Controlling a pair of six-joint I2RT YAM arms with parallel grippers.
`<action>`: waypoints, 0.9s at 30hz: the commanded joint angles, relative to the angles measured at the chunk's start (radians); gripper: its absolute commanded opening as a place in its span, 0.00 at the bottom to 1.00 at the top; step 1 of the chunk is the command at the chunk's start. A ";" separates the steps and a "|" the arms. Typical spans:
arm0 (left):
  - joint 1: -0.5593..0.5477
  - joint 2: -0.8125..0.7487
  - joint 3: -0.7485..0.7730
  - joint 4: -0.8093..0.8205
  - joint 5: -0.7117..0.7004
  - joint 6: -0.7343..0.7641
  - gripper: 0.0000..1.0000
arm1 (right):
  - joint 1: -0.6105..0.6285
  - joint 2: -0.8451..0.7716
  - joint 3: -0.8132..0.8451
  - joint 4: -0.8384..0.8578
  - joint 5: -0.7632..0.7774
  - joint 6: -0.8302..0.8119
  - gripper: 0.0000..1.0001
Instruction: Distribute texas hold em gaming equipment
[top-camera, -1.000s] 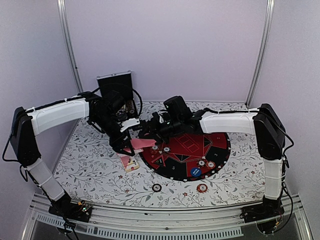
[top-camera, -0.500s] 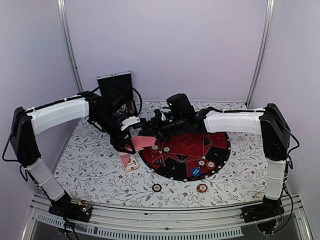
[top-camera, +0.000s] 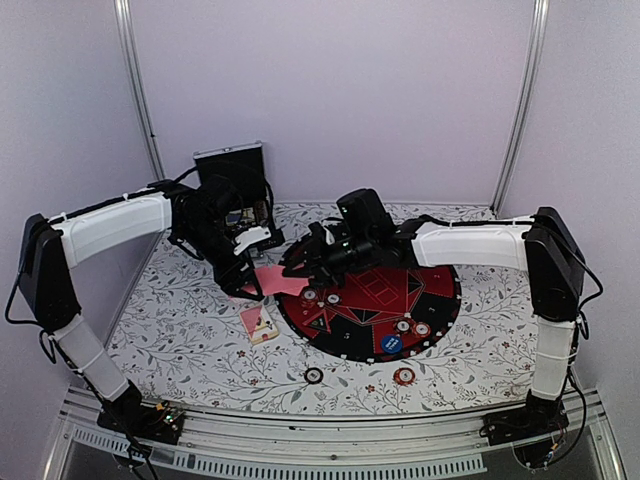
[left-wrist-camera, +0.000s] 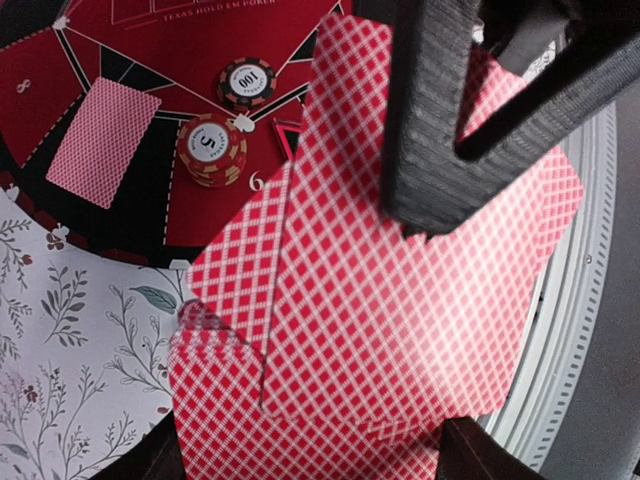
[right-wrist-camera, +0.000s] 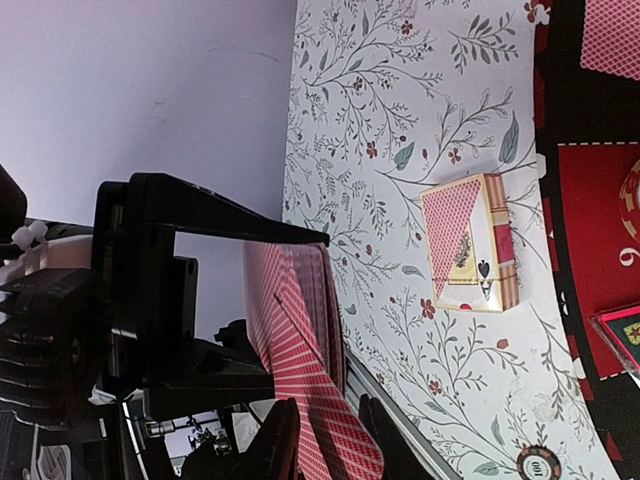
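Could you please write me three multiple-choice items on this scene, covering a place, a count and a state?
1. Where is the card box?
A) on the floral cloth beside the mat
B) at the mat's centre
C) held in the air

2. How many chips lie on the cloth, off the mat?
A) none
B) two
C) five

3. The left end effector is:
A) open and empty
B) shut on fanned cards
C) shut on a chip

Answers:
1 A, the box rests flat on the cloth.
2 B, two sit near the front edge.
3 B, cards fan out from its grip.
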 joint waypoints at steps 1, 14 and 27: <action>0.007 -0.033 -0.001 0.014 0.024 0.022 0.10 | -0.006 -0.034 -0.003 0.040 -0.063 -0.002 0.23; 0.010 -0.064 -0.036 0.012 0.069 0.070 0.10 | -0.019 0.009 0.045 0.057 -0.148 -0.003 0.16; 0.007 -0.066 -0.027 0.022 0.080 0.083 0.11 | -0.008 0.060 0.117 -0.037 -0.159 -0.053 0.16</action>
